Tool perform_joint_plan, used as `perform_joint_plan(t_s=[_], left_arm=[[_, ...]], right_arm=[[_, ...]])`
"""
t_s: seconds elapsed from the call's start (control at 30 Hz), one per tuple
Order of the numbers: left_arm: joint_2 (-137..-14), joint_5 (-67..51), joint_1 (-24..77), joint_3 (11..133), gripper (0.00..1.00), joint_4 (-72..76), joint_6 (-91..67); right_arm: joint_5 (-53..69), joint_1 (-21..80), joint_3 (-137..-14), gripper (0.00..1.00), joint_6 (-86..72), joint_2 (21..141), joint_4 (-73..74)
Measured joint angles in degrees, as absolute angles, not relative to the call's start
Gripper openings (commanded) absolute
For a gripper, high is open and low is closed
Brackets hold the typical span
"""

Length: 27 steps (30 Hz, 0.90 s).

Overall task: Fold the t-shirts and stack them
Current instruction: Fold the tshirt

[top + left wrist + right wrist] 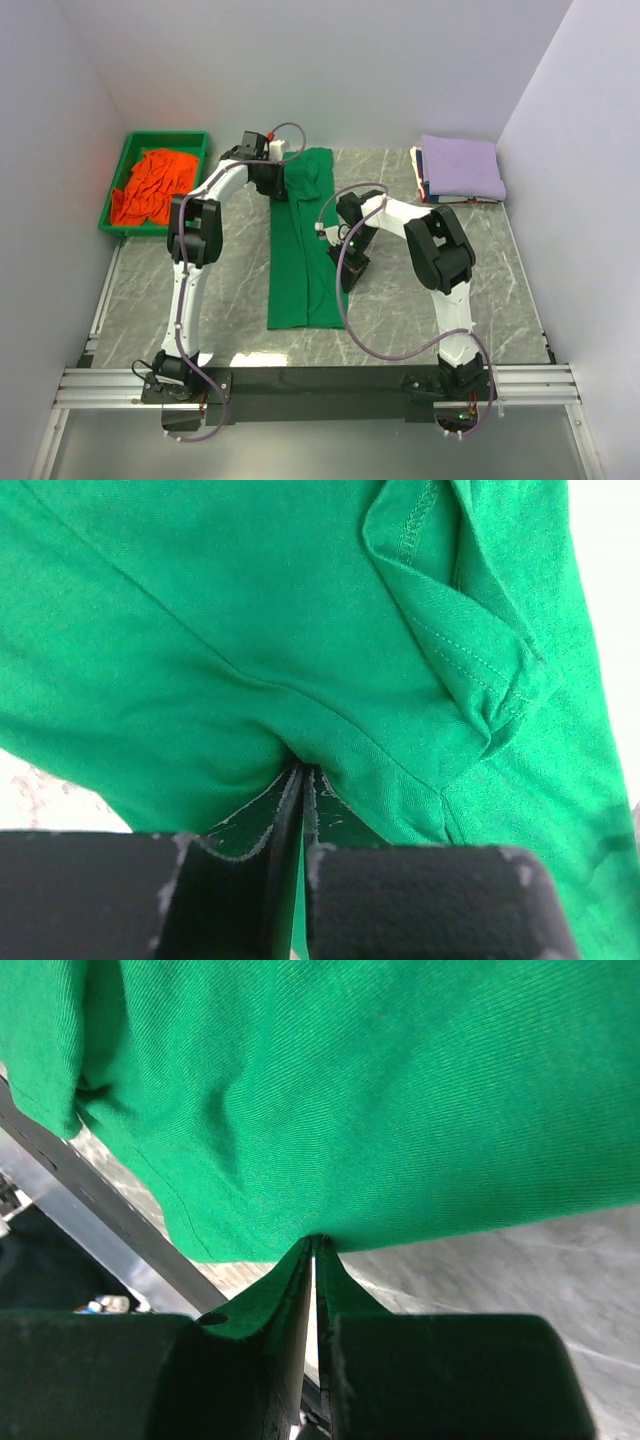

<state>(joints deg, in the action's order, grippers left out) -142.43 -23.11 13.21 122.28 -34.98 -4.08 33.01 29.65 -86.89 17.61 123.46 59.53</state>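
A bright green t-shirt [300,262] lies as a long narrow strip down the middle of the table, its far end bunched with a sleeve folded over [470,670]. My left gripper [280,188] sits at that far end, on the shirt's left side, shut on a pinch of green cloth [303,770]. My right gripper [349,280] is at the shirt's right edge, nearer the front, and is shut on the hem [316,1241]. An orange t-shirt [152,186] lies crumpled in the tray. A folded lavender t-shirt [462,165] tops a stack at the back right.
The green plastic tray [168,136] stands at the back left against the wall. Under the lavender shirt, white and dark folded edges [421,183] show. White walls close in three sides. A metal rail [320,382] runs along the near edge by the arm bases.
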Motion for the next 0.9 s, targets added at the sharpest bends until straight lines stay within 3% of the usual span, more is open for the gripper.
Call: perform_joint_plan(t_s=[0.27,0.47,0.53,0.67,0.73,0.8,0.9], left_arm=[[-146.5,-21.4,13.4,129.3,0.18,-35.0,-3.8],[-146.0,-21.7,13.4,128.2,0.43,-33.4,-3.5],[-143.2,-22.5,13.4,123.6,0.57,-31.2,-2.9],[-133.6,-23.9,13.1,110.1,0.66,-28.7,-0.3],[-126.1,-24.1,12.8,102.0,0.79,-27.1,0.9],[-116.2,-24.1,12.4,92.9,0.99,-23.7,2.1],[-101.0,-24.8,11.5,82.5,0.99,-20.1,4.3]], right_arm=[[33.1,28.8,-92.5,0.13,14.4,126.7,59.6],[32.7,28.5,-93.4,0.13,13.5,127.0,59.2],[32.7,28.5,-93.2,0.14,13.3,126.8,59.0],[32.3,28.6,-90.2,0.19,13.3,124.4,56.6],[31.6,28.6,-87.9,0.26,13.8,122.1,55.1],[31.2,28.8,-84.9,0.29,14.5,118.8,53.7],[30.9,29.1,-80.1,0.32,16.6,110.9,52.7]])
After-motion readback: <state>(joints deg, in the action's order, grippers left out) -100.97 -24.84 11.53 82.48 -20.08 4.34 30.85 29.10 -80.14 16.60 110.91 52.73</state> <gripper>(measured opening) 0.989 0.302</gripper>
